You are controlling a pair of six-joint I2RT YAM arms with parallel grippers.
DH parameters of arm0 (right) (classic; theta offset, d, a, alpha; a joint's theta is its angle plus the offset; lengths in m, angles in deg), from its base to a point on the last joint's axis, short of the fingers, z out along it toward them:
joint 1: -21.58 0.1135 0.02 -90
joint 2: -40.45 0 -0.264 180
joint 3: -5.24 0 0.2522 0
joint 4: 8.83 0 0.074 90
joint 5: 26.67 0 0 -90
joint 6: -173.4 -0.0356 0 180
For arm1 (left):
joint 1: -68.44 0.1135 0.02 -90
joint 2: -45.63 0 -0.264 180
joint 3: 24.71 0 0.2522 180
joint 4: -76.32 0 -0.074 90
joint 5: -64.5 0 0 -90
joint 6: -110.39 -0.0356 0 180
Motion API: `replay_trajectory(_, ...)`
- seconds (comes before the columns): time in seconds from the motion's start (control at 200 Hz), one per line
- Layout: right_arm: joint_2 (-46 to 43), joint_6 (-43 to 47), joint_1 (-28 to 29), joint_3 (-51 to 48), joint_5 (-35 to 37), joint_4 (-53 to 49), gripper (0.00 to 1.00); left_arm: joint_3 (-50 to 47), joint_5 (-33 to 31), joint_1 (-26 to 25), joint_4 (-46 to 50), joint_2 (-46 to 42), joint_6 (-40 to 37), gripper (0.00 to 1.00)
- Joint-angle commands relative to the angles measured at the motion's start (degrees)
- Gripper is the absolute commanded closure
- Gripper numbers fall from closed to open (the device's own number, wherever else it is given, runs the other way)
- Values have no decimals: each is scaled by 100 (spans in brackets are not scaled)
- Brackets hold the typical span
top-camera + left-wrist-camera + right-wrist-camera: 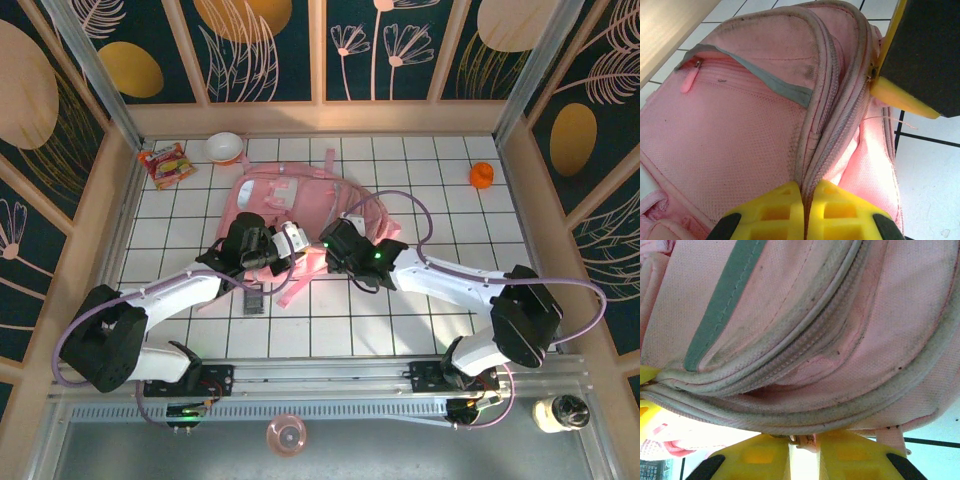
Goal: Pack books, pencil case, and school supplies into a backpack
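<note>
Left pincer [804, 192] and right pincer [804, 440] are clenching the backpack's [300, 200] near rim; I am reading its length running left-to-right, worktop [470, 225] lying free to its right.

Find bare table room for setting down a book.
Bare tiles: between backpack and orange thing; left of the backpack, nearer than the snack packet. Crowded: the backpack's near edge, where left gripper and right gripper meet.

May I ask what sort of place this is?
Probably a purpose-built robot test booth, not a real room: a white tiled tabletop boxed in by wood-framed floral wall panels, with two arms bolted to a metal rail, both reaching a pink backpack.
</note>
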Motion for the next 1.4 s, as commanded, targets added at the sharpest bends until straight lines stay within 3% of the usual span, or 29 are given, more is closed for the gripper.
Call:
replay_trajectory(0.0, 164, -6, -59, 70, 342, 0, 77, 282, 271, 3, -229, -207, 184, 100)
replay_trajectory(0.045, 187, 17, -79, 80, 388, 2, 75, 286, 276, 6, -226, -230, 177, 100)
replay_trajectory(0.17, 160, 87, -230, 94, 404, -129, 100, 258, 153, 5, -113, -238, 27, 100)
replay_trajectory(0.33, -490, 334, -563, -233, -49, -262, 100, 209, -123, 90, 227, -189, -440, 100)
replay_trajectory(0.51, -1277, 736, -1338, -814, -940, -290, 100, 344, -278, 213, 823, -173, -888, 100)
replay_trajectory(0.691, -1328, 1051, -1591, -954, -1674, 24, 100, 384, -111, 219, 892, -110, -693, 100)
replay_trajectory(0.706, -1313, 1058, -1583, -955, -1761, 53, 100, 391, -77, 212, 888, -112, -618, 96)
replay_trajectory(0.821, -1254, 1000, -1474, -1001, -2095, 237, 100, 363, -3, 212, 589, -290, 649, 55)
replay_trajectory(0.866, -1262, 929, -1421, -1045, -2159, 318, 100, 301, -173, 216, 442, -441, 1403, 43)
replay_trajectory(0.906, -1262, 851, -1371, -1084, -2191, 381, 100, 244, -461, 212, 367, -611, 2150, 39)
replay_trajectory(1.036, -1253, 634, -1175, -1155, -2228, 516, 100, 80, -2298, 227, 946, -1303, 4571, 34)
replay_trajectory(1.101, -1219, 556, -1087, -1164, -2254, 542, 100, -100, -2853, 285, 1375, -1648, 5609, 38)
replay_trajectory(1.256, -1140, 323, -810, -1152, -2281, 564, 100, -968, -2859, 438, 1417, -2108, 7278, 43)
replay_trajectory(1.396, -1045, 55, -460, -1152, -2316, 698, 100, -1592, -2620, 561, 423, -1918, 7930, 43)
